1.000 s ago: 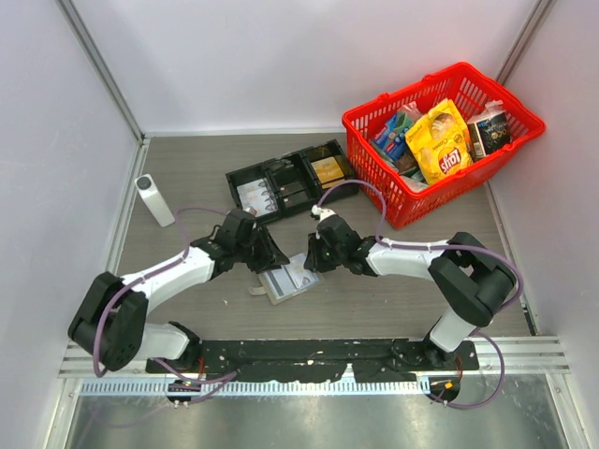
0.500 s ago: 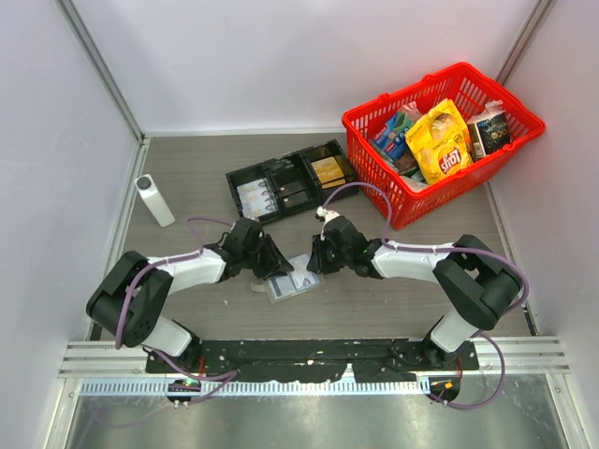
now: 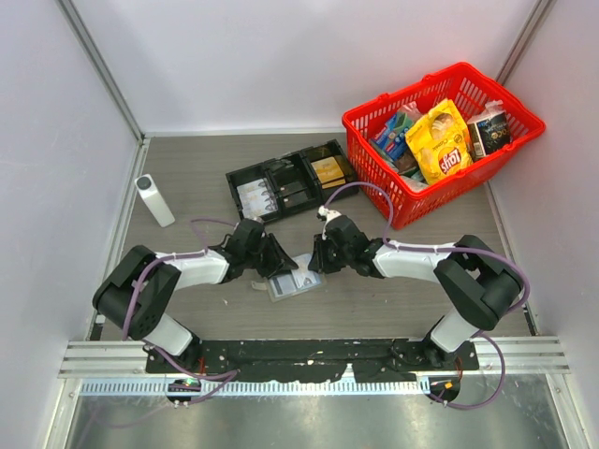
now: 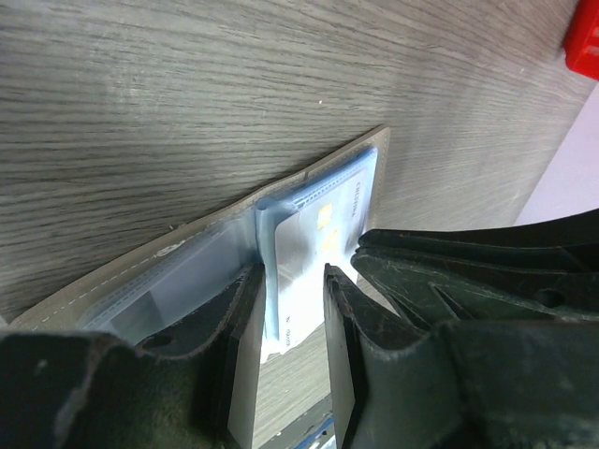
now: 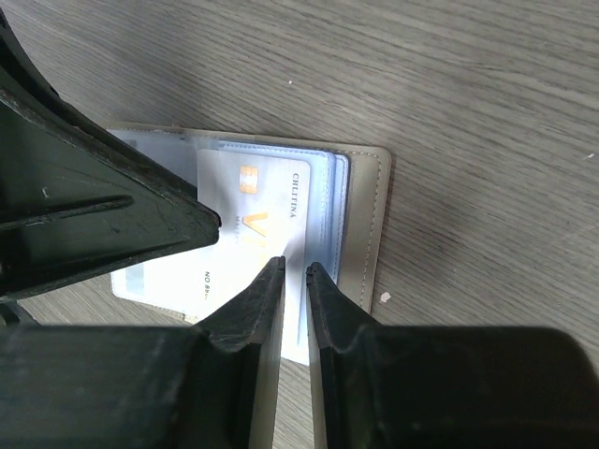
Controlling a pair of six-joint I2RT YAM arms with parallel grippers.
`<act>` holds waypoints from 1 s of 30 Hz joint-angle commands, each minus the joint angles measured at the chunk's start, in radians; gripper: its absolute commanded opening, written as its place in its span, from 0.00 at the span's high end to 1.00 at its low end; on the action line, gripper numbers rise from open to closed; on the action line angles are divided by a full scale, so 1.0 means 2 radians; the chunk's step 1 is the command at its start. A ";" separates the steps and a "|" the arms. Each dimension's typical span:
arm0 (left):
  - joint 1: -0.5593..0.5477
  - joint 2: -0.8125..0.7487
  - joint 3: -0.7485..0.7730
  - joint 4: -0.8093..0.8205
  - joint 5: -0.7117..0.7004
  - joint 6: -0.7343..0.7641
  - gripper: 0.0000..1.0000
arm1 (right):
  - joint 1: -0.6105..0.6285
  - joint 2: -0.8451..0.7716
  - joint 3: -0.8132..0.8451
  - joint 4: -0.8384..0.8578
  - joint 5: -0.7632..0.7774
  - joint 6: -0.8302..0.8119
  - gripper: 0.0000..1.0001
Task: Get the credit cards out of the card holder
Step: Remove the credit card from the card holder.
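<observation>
The card holder [image 3: 296, 281] lies open on the table between my two grippers, its beige-grey rim [image 5: 371, 224] and clear sleeves showing. A whitish credit card [image 5: 251, 217] with a gold chip sticks partway out of a sleeve; pale blue sleeves stay stacked under it. My left gripper [image 4: 292, 276] is open, its tips down at the holder with the card's [image 4: 314, 234] end between them. My right gripper [image 5: 296, 267] points down onto the same card, jaws a narrow slit apart, nothing pinched between them.
A long black compartmented tray [image 3: 290, 181] with a gold-yellow flat piece [image 3: 329, 170] lies behind the grippers. The red basket [image 3: 440, 140] of snack packs stands at the back right. A white upright cylinder [image 3: 154, 199] stands at the left. Walls close in on three sides.
The left arm has folded in and its gripper has slid a little right onto the holder. The right gripper has shifted slightly. The holder has barely moved.
</observation>
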 commanded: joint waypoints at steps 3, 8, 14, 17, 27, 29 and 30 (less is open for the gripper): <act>-0.005 0.021 -0.032 0.062 0.011 -0.018 0.66 | -0.002 -0.008 -0.010 -0.011 -0.003 0.004 0.80; -0.005 0.003 -0.036 0.081 0.016 -0.023 0.70 | 0.000 -0.009 -0.009 -0.010 -0.003 0.006 0.80; -0.005 -0.029 -0.038 0.082 0.015 -0.022 0.78 | -0.001 -0.005 -0.008 -0.010 -0.001 0.007 0.80; -0.004 -0.038 -0.038 0.089 0.017 -0.021 0.83 | -0.002 -0.002 -0.006 -0.010 -0.001 0.008 0.80; -0.004 -0.029 -0.037 0.105 0.034 -0.024 0.87 | -0.002 0.010 0.000 -0.010 -0.003 0.010 0.80; -0.004 -0.023 -0.036 0.109 0.037 -0.024 0.87 | -0.003 0.011 0.002 -0.010 -0.003 0.011 0.80; -0.004 -0.019 -0.037 0.110 0.038 -0.024 0.88 | -0.002 0.012 0.002 -0.010 -0.002 0.011 0.80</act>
